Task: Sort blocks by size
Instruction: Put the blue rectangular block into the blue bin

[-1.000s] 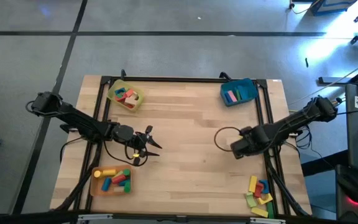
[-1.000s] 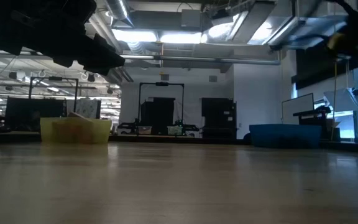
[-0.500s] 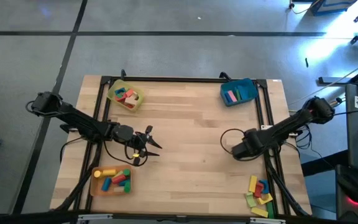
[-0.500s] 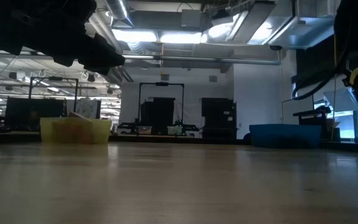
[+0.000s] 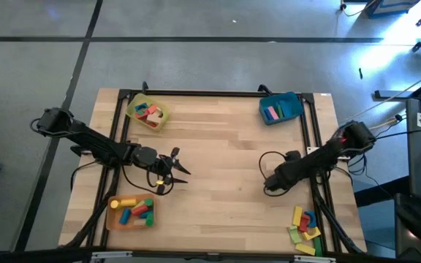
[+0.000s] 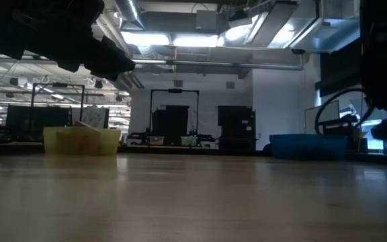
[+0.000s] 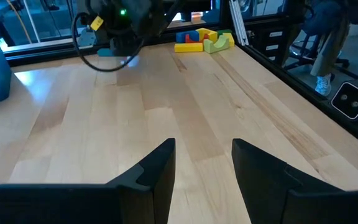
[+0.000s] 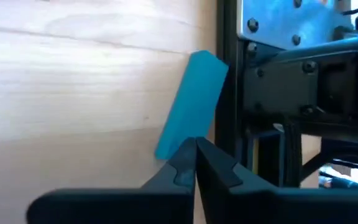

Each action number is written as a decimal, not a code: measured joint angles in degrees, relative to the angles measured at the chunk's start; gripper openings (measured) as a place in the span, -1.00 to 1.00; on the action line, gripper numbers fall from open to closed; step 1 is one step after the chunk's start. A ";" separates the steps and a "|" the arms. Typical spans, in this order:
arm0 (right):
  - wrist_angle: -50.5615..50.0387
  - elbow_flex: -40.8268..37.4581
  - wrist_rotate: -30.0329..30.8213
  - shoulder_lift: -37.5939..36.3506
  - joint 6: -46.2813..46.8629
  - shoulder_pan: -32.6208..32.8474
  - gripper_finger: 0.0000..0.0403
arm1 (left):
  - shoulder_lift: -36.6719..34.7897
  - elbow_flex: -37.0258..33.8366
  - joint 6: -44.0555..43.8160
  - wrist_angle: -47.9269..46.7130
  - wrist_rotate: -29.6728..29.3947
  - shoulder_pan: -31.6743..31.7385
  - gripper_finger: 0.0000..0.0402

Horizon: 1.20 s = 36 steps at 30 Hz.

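Loose blocks [image 5: 305,227] in yellow, green, red and blue lie piled at the table's near right corner, also seen in the left wrist view [image 7: 202,40]. A flat blue block [image 8: 191,102] lies on the wood beside a black rail. My right gripper [image 8: 195,152] is shut, its tips at that block's end; in the high view it [image 5: 269,187] is low over the right half of the table. My left gripper [image 5: 177,169] hovers open over the left half with only bare wood between its fingers [image 7: 204,155]. My right gripper comes down slanting at the blue block's end [image 8: 166,148] with its fingers shut. The tips overlap that end in the wrist view. Whether they touch it I cannot tell.
A yellow tray [image 5: 148,112] with blocks stands at the far left. A blue tray [image 5: 280,108] with blocks stands at the far right. An orange tray [image 5: 131,212] with blocks stands at the near left. Black frame rails [image 5: 315,131] run along the table's sides.
My right arm has come down toward the table and drifted toward the near edge and a little left, its wrist rolling as it sank. In the low view it now fills the right edge lower than before.
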 joint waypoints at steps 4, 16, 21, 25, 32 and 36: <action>0.36 -0.01 -1.74 5.21 -1.37 0.02 -0.93 | 0.00 0.00 -0.01 -0.43 0.00 0.01 -0.29; 3.16 6.11 0.54 8.05 -5.10 1.33 -0.97 | 0.00 0.00 -0.01 -0.64 0.00 0.00 -0.29; 6.54 11.64 3.69 8.12 -9.32 1.68 -0.96 | 0.00 0.00 -0.06 -0.62 0.00 0.00 -0.29; 11.52 14.69 6.66 8.12 -12.15 1.68 -0.96 | 0.00 0.00 -0.18 -0.49 0.00 0.00 -0.29; 5.68 22.15 11.17 8.12 -13.25 2.04 -0.95 | 0.00 0.01 -0.44 -0.55 0.00 0.00 -0.29; -4.16 26.96 11.18 8.12 -11.43 3.78 -0.95 | 0.00 0.00 -0.60 -0.77 0.00 0.00 -0.29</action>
